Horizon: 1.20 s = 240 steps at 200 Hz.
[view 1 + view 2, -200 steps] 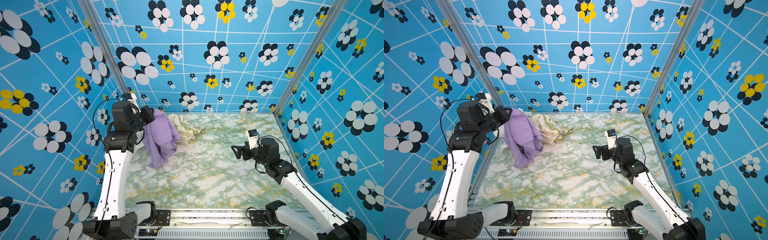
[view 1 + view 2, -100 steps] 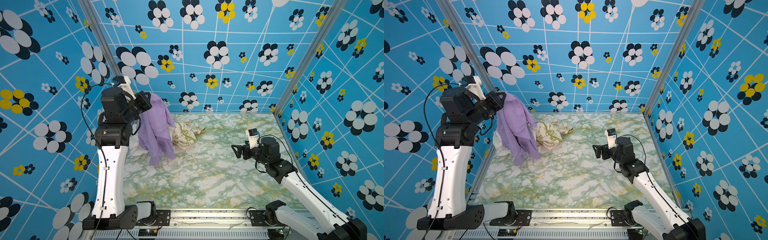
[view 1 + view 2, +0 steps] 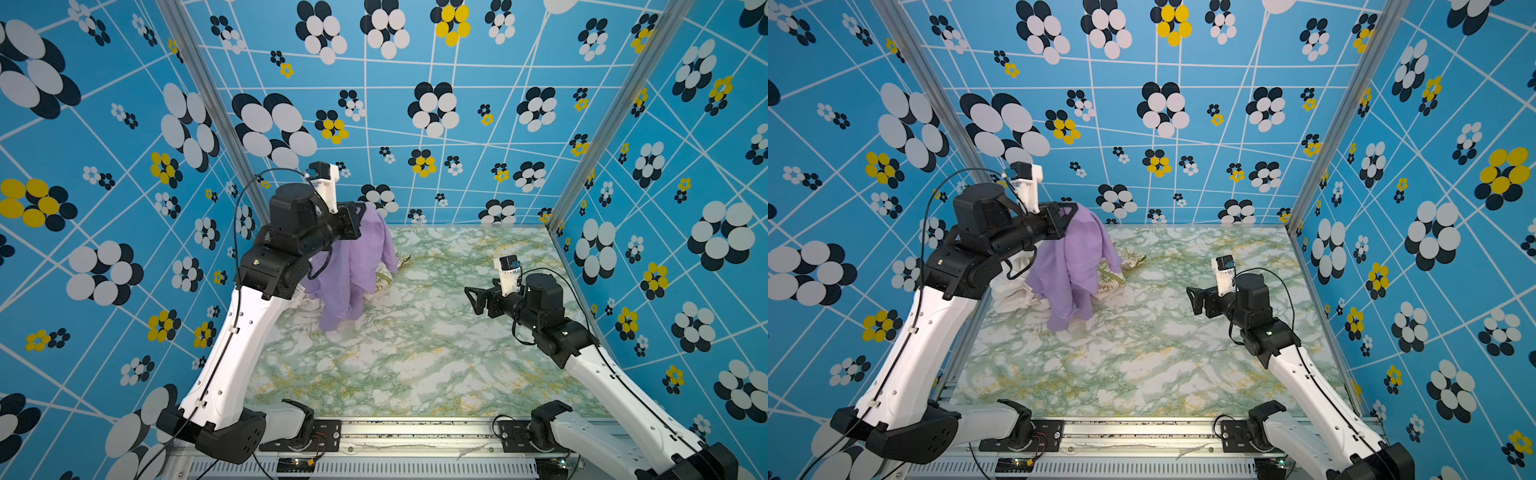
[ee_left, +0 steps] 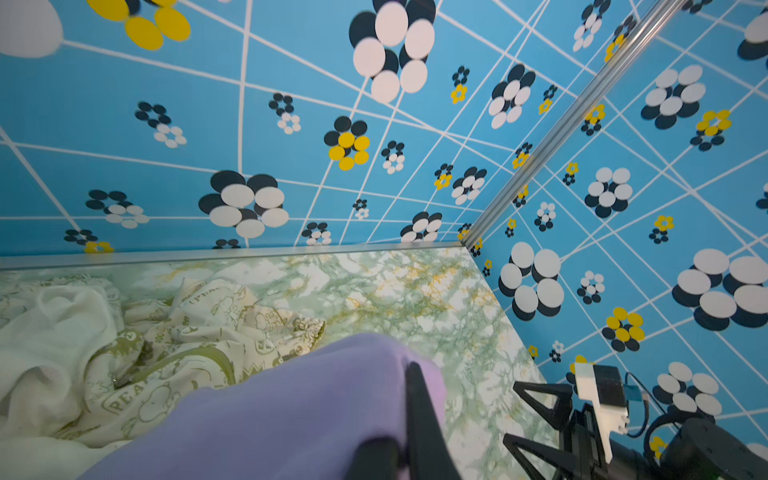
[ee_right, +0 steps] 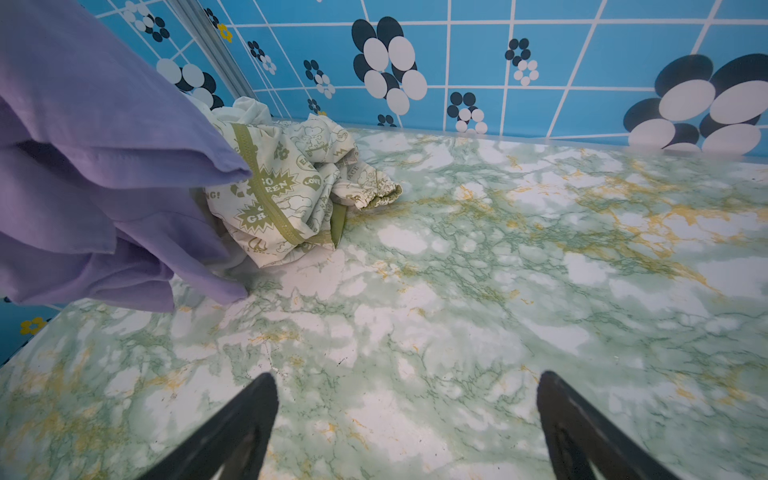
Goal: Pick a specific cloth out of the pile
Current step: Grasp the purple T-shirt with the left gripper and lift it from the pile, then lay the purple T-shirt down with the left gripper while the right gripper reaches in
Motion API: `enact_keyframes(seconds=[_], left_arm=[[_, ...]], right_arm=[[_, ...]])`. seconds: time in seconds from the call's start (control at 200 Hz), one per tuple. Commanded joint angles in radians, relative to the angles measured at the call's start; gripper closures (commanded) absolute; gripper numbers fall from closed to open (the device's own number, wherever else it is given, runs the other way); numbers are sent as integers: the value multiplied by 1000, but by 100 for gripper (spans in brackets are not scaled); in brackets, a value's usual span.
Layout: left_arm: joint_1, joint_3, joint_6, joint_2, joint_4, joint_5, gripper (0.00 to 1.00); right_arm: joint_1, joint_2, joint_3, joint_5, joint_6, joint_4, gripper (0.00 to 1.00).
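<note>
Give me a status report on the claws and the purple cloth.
Left claw shut on purple cloth, hanging by pile. Right claw open, empty. Cloth's tail low by table; nothing blocking.

Soft matt lilac cloth (image 3: 358,266); smooth glossy marble-print tabletop (image 3: 415,365); cream printed fabric (image 5: 291,187)

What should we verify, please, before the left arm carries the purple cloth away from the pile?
1. Left gripper shut on the purple cloth: ok.
2. Only that cloth hangs from it; the patterned cloth and the white cloth lie on the table: ok.
3. Lower end of the purple cloth clear of the table: cannot tell.
4. Right gripper open and holding nothing: ok.
5. Right gripper apart from the hanging cloth: ok.
</note>
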Motion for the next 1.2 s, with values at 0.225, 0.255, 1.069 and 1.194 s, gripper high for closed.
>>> enact_keyframes(seconds=[0.225, 0.255, 1.069, 1.194], left_arm=[[-240, -358, 66, 51, 198, -71, 100], [-262, -389, 65, 58, 214, -72, 100], [-155, -707, 74, -224, 298, -144, 3], [-87, -786, 52, -337, 256, -159, 1]], right_arm=[[9, -18, 24, 20, -23, -34, 1], [9, -18, 24, 20, -21, -34, 1], [90, 68, 40, -20, -30, -33, 1], [184, 151, 77, 43, -65, -54, 1]])
